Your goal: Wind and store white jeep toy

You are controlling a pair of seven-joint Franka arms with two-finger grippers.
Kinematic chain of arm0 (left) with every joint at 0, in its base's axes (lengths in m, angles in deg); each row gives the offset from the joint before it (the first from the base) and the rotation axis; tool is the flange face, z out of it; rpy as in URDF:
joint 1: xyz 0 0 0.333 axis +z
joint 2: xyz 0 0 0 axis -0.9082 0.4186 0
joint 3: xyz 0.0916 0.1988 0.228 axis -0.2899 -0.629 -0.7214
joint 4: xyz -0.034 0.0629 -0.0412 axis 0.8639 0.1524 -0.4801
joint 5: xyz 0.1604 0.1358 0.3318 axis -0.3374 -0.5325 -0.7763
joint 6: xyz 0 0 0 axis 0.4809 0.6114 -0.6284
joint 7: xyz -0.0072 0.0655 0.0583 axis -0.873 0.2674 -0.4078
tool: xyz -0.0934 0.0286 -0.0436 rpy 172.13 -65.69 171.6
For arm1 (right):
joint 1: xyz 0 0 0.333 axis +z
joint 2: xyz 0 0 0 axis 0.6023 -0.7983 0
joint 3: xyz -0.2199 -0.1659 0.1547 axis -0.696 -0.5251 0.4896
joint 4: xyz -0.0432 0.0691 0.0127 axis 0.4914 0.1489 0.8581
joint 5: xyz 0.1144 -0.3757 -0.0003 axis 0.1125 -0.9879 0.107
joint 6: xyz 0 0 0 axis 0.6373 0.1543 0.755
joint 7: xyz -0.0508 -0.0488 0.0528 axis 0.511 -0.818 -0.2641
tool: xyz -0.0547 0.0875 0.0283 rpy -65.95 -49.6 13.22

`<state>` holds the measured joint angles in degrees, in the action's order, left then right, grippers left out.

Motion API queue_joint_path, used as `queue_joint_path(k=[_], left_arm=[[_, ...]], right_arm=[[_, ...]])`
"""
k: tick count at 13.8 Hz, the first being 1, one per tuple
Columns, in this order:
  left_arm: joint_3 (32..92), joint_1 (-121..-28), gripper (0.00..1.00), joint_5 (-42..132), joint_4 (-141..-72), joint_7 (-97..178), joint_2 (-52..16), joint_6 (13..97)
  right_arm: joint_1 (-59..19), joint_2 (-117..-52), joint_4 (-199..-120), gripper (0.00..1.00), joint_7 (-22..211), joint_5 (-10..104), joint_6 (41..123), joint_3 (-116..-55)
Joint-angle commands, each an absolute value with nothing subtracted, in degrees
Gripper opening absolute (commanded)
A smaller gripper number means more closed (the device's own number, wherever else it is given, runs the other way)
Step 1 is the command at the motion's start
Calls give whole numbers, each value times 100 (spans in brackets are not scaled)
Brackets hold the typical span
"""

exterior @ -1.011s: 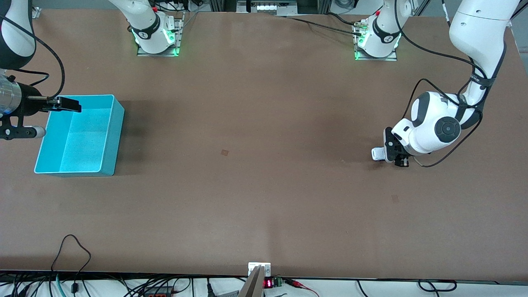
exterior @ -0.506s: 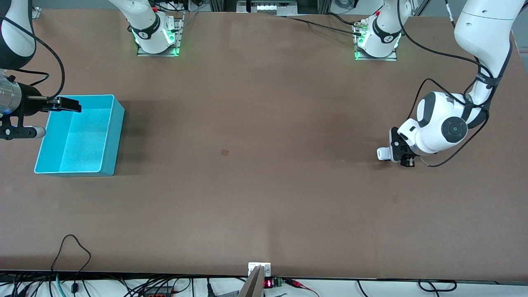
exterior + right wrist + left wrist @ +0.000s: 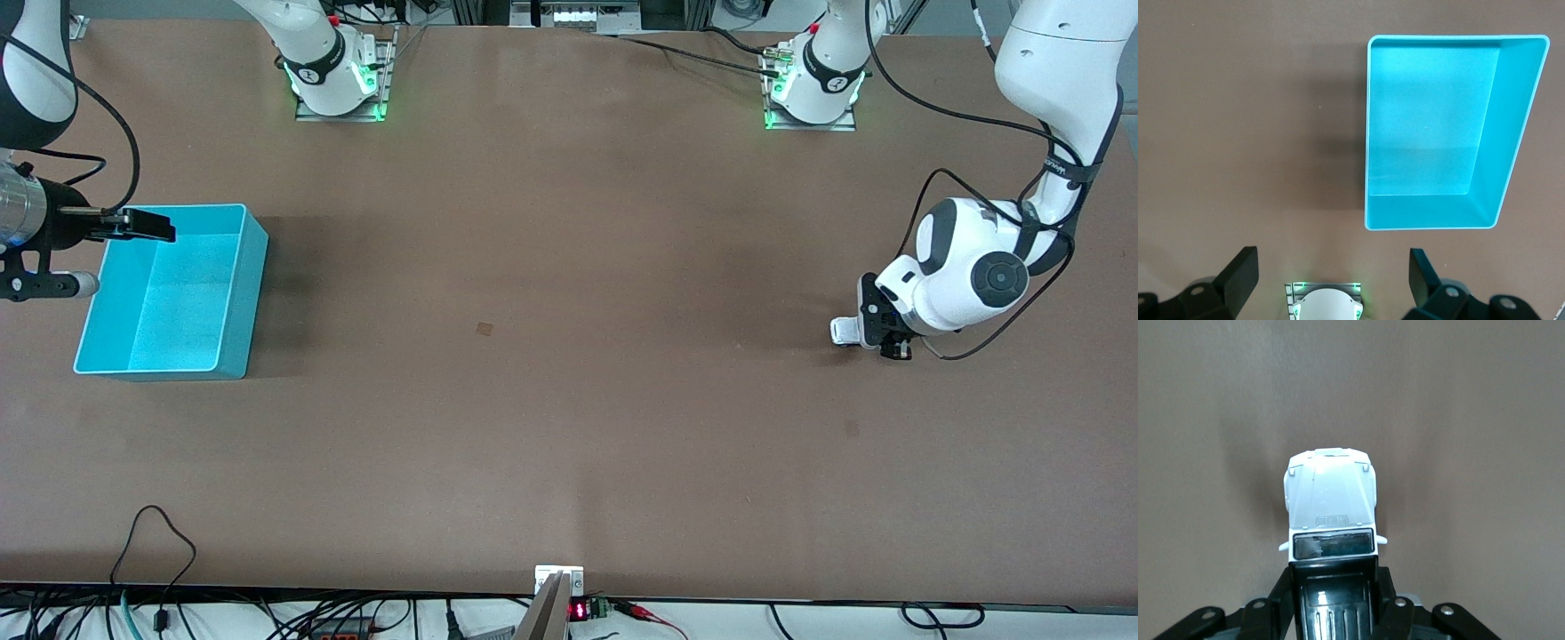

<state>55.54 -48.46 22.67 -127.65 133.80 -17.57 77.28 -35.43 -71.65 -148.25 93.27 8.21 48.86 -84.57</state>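
Left gripper (image 3: 876, 333) pinches the white jeep toy (image 3: 1330, 507), bonnet toward twelve o'clock; right gripper (image 3: 1331, 270) waits, jaws spread.

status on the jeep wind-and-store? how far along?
Done: the left gripper is shut on the white jeep toy, low at the left arm's end of the table.
In hand: whether its wheels touch the surface for winding, I cannot tell.
Left: storing. The turquoise bin at the right arm's end holds nothing, and the right gripper waits open above it.
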Motion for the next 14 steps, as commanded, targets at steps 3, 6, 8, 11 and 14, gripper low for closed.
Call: queue_joint_path(k=[3, 6, 8, 11, 14], left_arm=[[5601, -4460, 26, 2085, -12452, 13940, -1255, 7761], [5601, -4276, 26, 2085, -12408, 14011, -1202, 7761], [5601, -4206, 26, 2067, -12408, 14020, -1210, 7753], [5601, -4065, 26, 1830, -12373, 14020, -1210, 7752], [5601, -3969, 26, 1821, -12364, 14020, -1202, 7752]], right_arm=[[-3563, -7193, -14757, 100, 9359, 867, 4798, -8463], [-3563, -7193, -14757, 100, 9351, 867, 4772, -8463], [-3545, -7193, -14757, 100, 9342, 867, 4754, -8463], [-3528, -7193, -14757, 100, 9342, 876, 4754, -8455], [-3528, -7193, -14757, 100, 9342, 876, 4754, -8455]])
